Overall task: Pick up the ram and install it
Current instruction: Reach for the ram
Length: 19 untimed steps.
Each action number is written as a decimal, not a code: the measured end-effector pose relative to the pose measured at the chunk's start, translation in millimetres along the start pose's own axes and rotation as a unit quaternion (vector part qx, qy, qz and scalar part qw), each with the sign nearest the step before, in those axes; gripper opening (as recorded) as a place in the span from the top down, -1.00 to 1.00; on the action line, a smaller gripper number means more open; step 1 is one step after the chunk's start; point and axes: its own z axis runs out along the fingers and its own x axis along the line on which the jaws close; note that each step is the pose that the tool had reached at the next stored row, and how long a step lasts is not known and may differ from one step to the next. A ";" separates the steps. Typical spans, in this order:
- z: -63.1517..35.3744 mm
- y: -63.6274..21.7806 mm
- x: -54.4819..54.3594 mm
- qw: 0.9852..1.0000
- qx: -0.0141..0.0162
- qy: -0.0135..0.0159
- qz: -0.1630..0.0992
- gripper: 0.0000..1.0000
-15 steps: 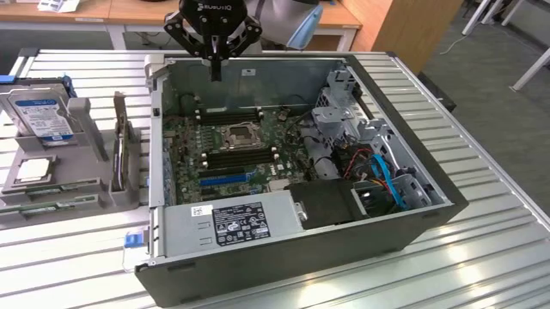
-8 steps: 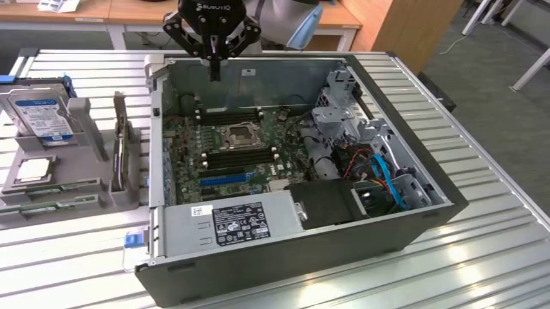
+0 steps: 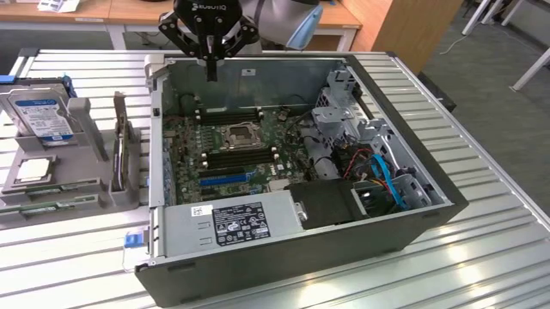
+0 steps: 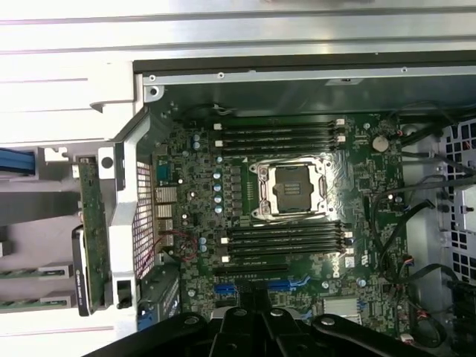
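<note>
Two ram sticks, long thin green boards, lie flat in the grey holder (image 3: 86, 196) at the exterior view's left: one ram stick (image 3: 53, 188) sits above the other (image 3: 38, 209). The wrist view catches their ends (image 4: 18, 274) beside the case. My gripper (image 3: 210, 74) hangs over the back wall of the open computer case (image 3: 413, 225), well apart from the sticks, fingers shut together and nothing between them. Its black body (image 4: 256, 327) edges the wrist view, which looks onto the motherboard's black memory slots (image 4: 279, 137) and a second slot bank (image 4: 286, 242).
The holder also carries a silver hard drive (image 3: 38, 116), a square processor chip (image 3: 33, 168) and a green board standing on edge (image 3: 120, 151). Between the slot banks lies the open processor socket (image 4: 290, 190). A power supply (image 3: 241, 222) and blue cables (image 3: 391, 183) crowd the case's near side.
</note>
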 end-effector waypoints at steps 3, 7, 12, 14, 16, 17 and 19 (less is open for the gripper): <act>0.0 -0.2 2.6 1.000 0.000 0.000 0.000 0.80; -0.1 -0.5 6.2 1.000 0.000 0.000 0.000 0.80; -0.1 -0.8 11.0 1.000 0.000 0.000 0.000 0.80; -0.2 -1.0 12.7 1.000 0.000 0.000 0.000 0.80; -0.2 -1.1 14.5 1.000 0.000 0.000 0.000 0.80; -0.2 -1.2 15.3 1.000 0.000 0.000 0.000 0.80; -0.3 -1.3 17.2 1.000 0.000 0.000 0.000 0.80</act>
